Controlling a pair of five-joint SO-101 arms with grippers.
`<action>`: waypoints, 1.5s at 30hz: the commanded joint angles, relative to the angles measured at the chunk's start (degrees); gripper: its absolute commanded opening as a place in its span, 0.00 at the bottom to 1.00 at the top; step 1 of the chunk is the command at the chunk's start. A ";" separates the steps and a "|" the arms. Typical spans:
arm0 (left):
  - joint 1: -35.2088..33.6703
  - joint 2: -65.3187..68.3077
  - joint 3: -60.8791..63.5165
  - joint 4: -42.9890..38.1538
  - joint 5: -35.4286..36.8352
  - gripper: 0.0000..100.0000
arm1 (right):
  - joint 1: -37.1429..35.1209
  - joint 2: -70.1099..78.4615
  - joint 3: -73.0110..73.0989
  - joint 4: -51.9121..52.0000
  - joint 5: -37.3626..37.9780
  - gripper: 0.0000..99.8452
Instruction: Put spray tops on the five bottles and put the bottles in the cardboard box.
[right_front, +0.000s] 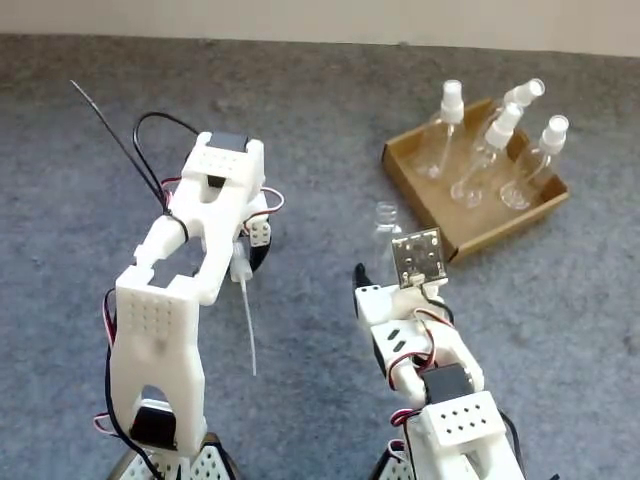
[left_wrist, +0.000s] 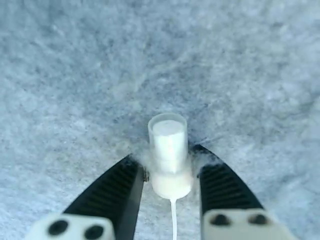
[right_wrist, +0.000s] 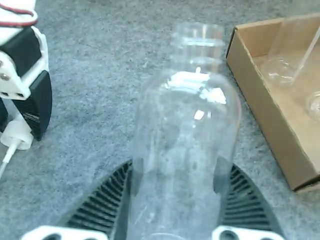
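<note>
Pinching the spray top (left_wrist: 168, 137), left gripper (left_wrist: 167, 156) fingers are closed; right gripper (right_wrist: 178, 169) fingers clasp the uncapped bottle (right_wrist: 186, 107), base cut off.

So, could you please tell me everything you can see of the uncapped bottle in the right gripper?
The bottle is clear and looks like plastic, empty as far as shows, with a rounded shoulder and a narrow threaded neck whose mouth is open. The right gripper clasps its body between two black ribbed fingers, one on each side. It is roughly upright over the grey table, beside the cardboard box but apart from it. Whether its base touches the table cannot be seen.
</note>
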 joint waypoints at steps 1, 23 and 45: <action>-0.66 -4.00 -1.71 0.26 -1.58 0.02 | 0.04 -1.10 -0.40 -1.54 -0.53 0.17; -6.90 -33.80 -1.10 6.24 -12.66 0.00 | -12.53 -1.10 -0.84 -1.63 -0.53 0.17; 4.88 -61.76 -1.10 -8.44 -12.57 0.00 | -18.95 -1.01 2.07 -18.77 -0.26 0.17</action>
